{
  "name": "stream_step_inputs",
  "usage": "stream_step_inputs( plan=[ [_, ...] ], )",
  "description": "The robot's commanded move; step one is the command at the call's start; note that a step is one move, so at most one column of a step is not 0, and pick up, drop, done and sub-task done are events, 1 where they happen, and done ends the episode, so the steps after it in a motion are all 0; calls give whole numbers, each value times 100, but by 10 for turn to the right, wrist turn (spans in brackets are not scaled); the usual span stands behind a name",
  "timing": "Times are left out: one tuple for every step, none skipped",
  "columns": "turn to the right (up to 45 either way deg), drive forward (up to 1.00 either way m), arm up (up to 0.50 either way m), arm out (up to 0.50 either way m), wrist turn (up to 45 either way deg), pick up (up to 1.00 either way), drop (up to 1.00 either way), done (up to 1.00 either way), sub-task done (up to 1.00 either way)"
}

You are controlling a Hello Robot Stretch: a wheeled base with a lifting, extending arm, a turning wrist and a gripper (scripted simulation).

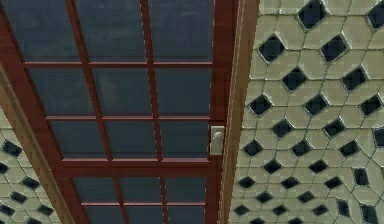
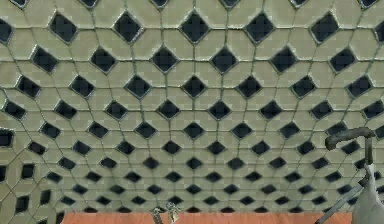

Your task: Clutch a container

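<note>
At the bottom edge of the arm side view, just left of the middle, two thin pale tips poke up; they look like the fingers of my gripper (image 2: 169, 215). Behind them are a strip of red-brown floor (image 2: 110, 217) and the patterned wall. So little of the gripper shows that I cannot tell whether it holds anything.
Close ahead stands a red-brown framed door with dark glass panes (image 1: 120, 95) and a pale handle plate (image 1: 217, 140). A wall of pale tiles with dark diamonds (image 1: 315, 110) runs along its right side. Dark curved bars (image 2: 358, 170) rise at the arm side view's lower right.
</note>
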Motion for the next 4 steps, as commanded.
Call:
stream_step_inputs(
  plan=[
    [0, 0, 12, 0, 0, 0, 0, 0, 0],
    [0, 0, 0, 44, 0, 0, 0, 0, 0],
    [0, 0, 0, 0, 450, 0, 0, 0, 0],
    [0, 0, 0, 0, 450, 0, 0, 0, 0]
  ],
)
